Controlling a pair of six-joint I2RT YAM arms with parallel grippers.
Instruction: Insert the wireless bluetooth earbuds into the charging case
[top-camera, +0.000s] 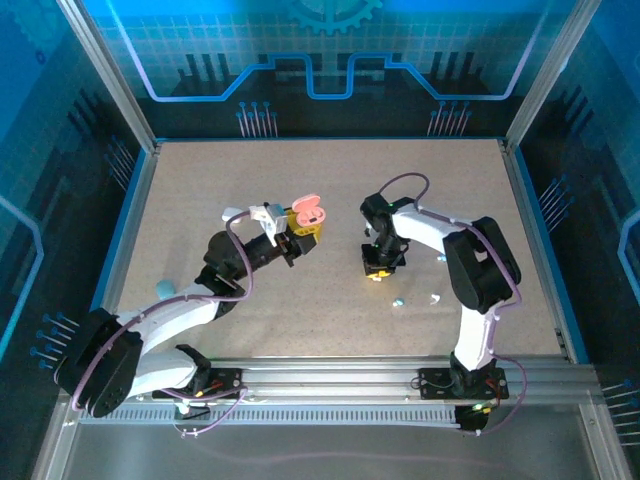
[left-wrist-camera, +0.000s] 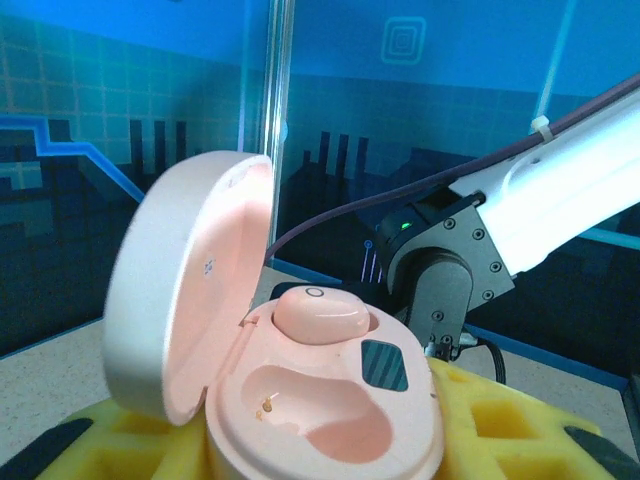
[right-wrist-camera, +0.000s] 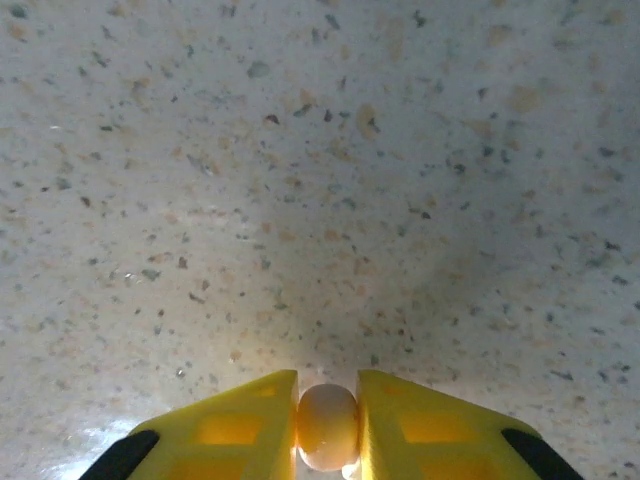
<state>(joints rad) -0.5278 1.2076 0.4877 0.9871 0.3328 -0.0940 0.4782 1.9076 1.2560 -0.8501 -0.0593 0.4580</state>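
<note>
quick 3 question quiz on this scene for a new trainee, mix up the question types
1. True or false: the pink case held by the left gripper has its lid open.
2. How many earbuds sit in that case? A none, B one, C two
3. Fill in: the right gripper pinches a small pink ____.
Key: 1 true; 2 B, the seated earbud; 3 earbud

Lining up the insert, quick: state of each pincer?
Left pincer: closed on the open pink charging case.
Right pincer: closed on a small pale earbud.
</note>
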